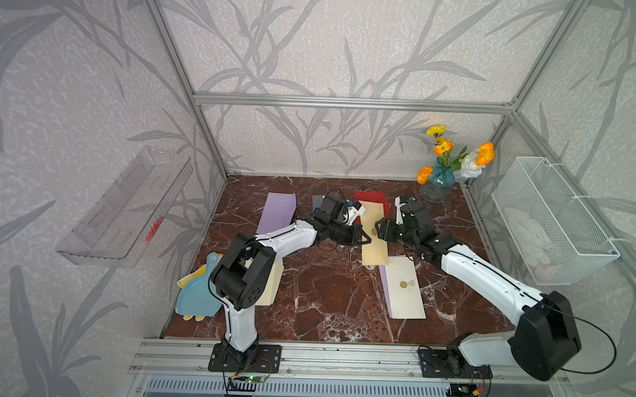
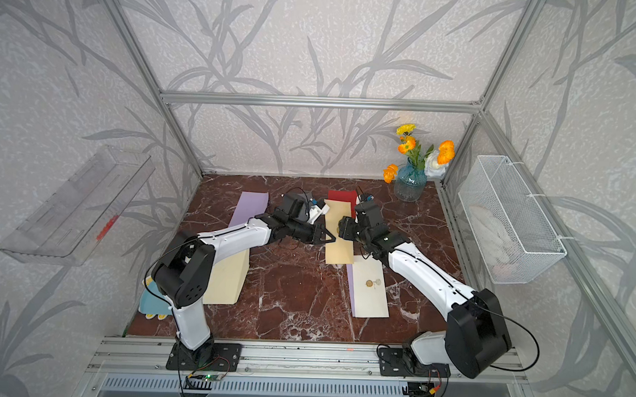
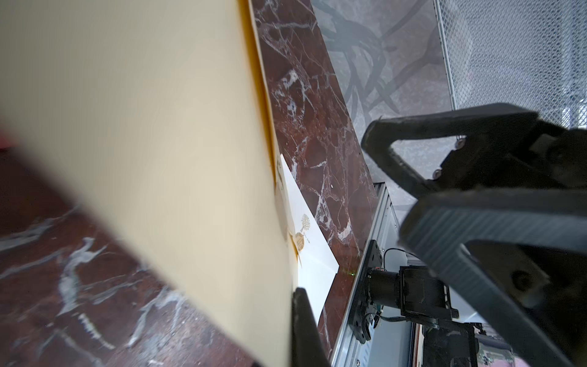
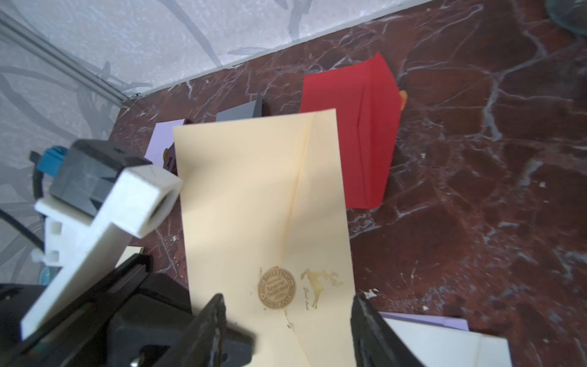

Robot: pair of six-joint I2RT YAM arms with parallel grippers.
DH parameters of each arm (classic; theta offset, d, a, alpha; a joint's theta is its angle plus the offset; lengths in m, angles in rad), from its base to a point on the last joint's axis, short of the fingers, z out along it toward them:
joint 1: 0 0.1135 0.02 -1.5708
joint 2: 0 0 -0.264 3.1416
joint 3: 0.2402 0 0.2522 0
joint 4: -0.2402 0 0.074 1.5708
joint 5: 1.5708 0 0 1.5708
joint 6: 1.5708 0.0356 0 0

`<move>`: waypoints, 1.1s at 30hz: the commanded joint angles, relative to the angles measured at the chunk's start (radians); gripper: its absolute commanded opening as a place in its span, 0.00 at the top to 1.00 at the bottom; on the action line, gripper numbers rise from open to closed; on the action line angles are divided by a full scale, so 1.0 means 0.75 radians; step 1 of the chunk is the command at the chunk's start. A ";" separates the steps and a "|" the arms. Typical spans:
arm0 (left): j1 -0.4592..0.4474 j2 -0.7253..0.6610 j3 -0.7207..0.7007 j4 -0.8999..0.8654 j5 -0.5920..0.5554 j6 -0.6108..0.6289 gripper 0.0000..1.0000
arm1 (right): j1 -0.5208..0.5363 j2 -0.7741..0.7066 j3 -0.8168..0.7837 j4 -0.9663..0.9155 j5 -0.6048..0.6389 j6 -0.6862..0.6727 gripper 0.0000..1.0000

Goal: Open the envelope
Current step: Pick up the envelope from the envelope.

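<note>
At least six envelopes lie on one marble table (image 1: 324, 290): a tan envelope (image 1: 373, 250) between the left gripper (image 1: 368, 239) and right gripper (image 4: 286, 314), a red envelope (image 1: 373, 197) and gray envelope (image 1: 318, 200) beyond them, a lilac envelope (image 1: 278, 212) and cream envelope (image 1: 268, 288) on the left gripper's side, and a white envelope (image 1: 406, 297) on the near side of the right gripper. Also two gold seals (image 4: 277, 287), one flower vase (image 1: 437, 185), one wire basket (image 1: 520, 199), one clear shelf (image 1: 126, 214) and one blue dustpan (image 1: 196, 297).

Grey leaf-print walls (image 1: 314, 43), aluminium frame (image 1: 349, 103), red-brown marble floor (image 1: 324, 290), white wire basket (image 1: 549, 200).
</note>
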 commanded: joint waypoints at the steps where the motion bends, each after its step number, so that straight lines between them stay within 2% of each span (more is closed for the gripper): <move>1: 0.055 -0.090 -0.041 0.078 0.052 0.041 1.00 | 0.004 0.029 0.017 0.194 -0.194 -0.092 0.36; 8: 0.137 -0.162 -0.137 0.240 0.156 -0.001 1.00 | -0.027 0.092 -0.032 0.518 -0.501 -0.065 0.35; 16: 0.245 -0.229 -0.305 0.525 0.232 -0.155 1.00 | -0.124 0.110 -0.016 0.567 -0.595 -0.033 0.34; 21: 0.262 -0.292 -0.375 0.582 0.275 -0.135 1.00 | -0.200 0.129 -0.003 0.573 -0.700 -0.021 0.35; 28: 0.262 -0.325 -0.424 0.704 0.364 -0.151 1.00 | -0.236 0.292 0.027 0.800 -1.012 0.177 0.37; 33: 0.262 -0.313 -0.418 0.719 0.375 -0.157 1.00 | -0.235 0.384 0.045 0.963 -1.115 0.308 0.43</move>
